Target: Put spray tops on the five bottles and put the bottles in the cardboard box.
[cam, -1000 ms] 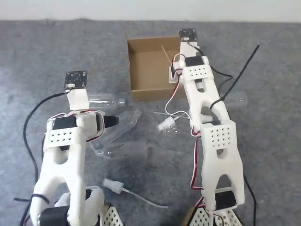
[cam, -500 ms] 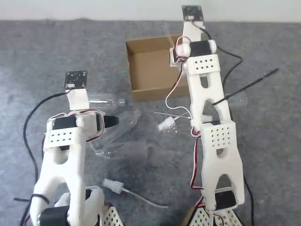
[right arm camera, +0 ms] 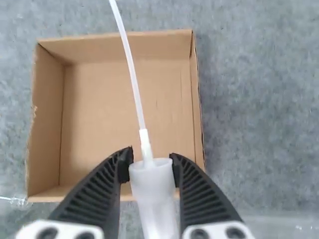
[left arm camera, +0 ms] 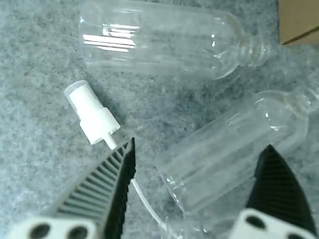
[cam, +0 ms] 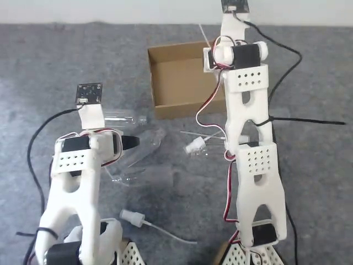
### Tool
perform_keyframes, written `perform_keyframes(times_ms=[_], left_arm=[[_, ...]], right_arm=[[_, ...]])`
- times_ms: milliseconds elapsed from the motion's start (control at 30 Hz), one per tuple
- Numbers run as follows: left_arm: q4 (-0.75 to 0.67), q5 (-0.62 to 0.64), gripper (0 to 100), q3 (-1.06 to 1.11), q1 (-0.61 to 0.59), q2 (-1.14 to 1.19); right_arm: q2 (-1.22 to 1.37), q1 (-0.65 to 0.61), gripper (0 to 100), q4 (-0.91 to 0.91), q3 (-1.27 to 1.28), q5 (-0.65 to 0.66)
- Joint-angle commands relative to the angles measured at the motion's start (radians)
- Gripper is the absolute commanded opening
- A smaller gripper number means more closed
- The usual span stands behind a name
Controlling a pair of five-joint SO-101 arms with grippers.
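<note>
A white plastic spray top with a long, thin, translucent dip tube [right arm camera: 149,180] sits clamped between the black ribbed jaws of the right gripper [right arm camera: 149,158]. It hangs above the open brown cardboard box [right arm camera: 196,99], with its tube slanting across the box's bare floor. In the high view the right arm [cam: 246,83] stretches along the right side of the box [cam: 176,108].

The left gripper [left arm camera: 199,148] has its jaws spread wide, one on either side of a clear plastic bottle with no cap [left arm camera: 234,144], which lies on its side on the grey felt-like table cover [left arm camera: 40,64]. I cannot tell whether either jaw touches it. Just beyond it lies a second clear uncapped bottle [left arm camera: 164,40], also on its side, with its threaded neck pointing towards a corner of the box. A loose white spray top [left arm camera: 92,120] lies beside one jaw tip, its tube running under the jaw.

In the high view, another spray top [cam: 194,146] lies between the two arms, just in front of the box. One more spray top [cam: 131,215] lies near the left arm's base, trailing its tube.
</note>
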Motion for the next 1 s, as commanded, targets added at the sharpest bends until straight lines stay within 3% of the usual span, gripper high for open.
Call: perform_keyframes(times_ms=[0, 733, 967], left_arm=[[-0.021, 0.006, 36, -0.007, -0.008, -0.028], [-0.041, -0.009, 36, -0.007, -0.008, -0.035], [0.164, -0.149, 32, -0.232, 0.002, -0.026]], right_arm=[[-0.116, -0.024, 0.6, 0.048, 0.055, 0.017], [-0.912, -0.096, 0.6, 0.041, 1.14, 0.017], [-1.029, -0.093, 0.6, 0.041, 1.361, 0.017]])
